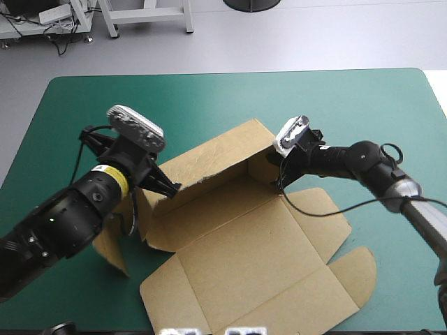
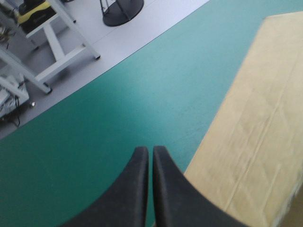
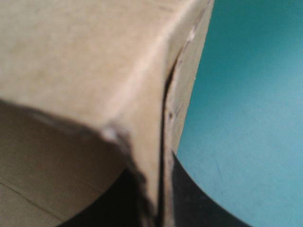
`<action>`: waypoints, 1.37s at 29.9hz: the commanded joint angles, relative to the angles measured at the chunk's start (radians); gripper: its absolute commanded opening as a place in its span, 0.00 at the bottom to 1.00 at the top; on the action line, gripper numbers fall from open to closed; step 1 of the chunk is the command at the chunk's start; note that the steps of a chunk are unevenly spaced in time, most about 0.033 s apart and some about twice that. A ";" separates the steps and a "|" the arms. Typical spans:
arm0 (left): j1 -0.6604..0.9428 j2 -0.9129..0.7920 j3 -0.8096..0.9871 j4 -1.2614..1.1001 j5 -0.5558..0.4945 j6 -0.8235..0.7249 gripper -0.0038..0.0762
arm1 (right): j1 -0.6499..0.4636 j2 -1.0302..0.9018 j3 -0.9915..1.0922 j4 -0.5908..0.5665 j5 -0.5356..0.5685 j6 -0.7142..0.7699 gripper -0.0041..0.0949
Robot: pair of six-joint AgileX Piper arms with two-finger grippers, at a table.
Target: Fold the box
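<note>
Right gripper (image 3: 158,203) is pinched nearly together on the box (image 1: 244,258), clamping the right-end corner of the raised back wall (image 1: 209,202), with board running between its black fingers. Left gripper (image 2: 150,158) is closed to a point and holds nothing. Its tips sit by the wall's left end, brown board just beside them and teal-green cover ahead. Contact with the board can't be confirmed. Box sits mid-table (image 1: 363,105), back wall toward the far edge, base flat on the cover. Progress looks early: back wall is up, side walls stand up at both ends, but the lid panel (image 1: 265,300) is flat toward the near edge. Probably left to do: fold in the loose end flaps and close the lid. Count: one box, three walls standing, two grippers, one holding.
</note>
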 commanded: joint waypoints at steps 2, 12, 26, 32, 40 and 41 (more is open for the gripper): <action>0.175 -0.063 -0.037 -0.078 0.005 -0.012 0.07 | -0.069 0.012 -0.233 -0.432 0.318 0.435 0.02; 0.703 -0.017 -0.037 -0.572 0.030 0.350 0.07 | -0.165 0.155 -0.509 -0.587 0.672 0.733 0.02; 1.147 0.240 -0.037 -1.127 -0.007 0.740 0.07 | -0.165 0.439 -0.708 -0.578 0.672 0.785 0.06; 1.196 0.298 -0.037 -1.169 -0.049 0.773 0.08 | -0.165 0.447 -0.878 -0.571 0.672 0.843 0.58; 1.278 0.384 -0.037 -1.190 -0.004 0.773 0.55 | -0.159 0.392 -0.878 -0.627 0.674 0.974 0.76; 1.283 0.393 -0.037 -1.204 0.002 0.777 0.58 | -0.153 0.384 -0.857 -0.632 0.674 0.974 0.76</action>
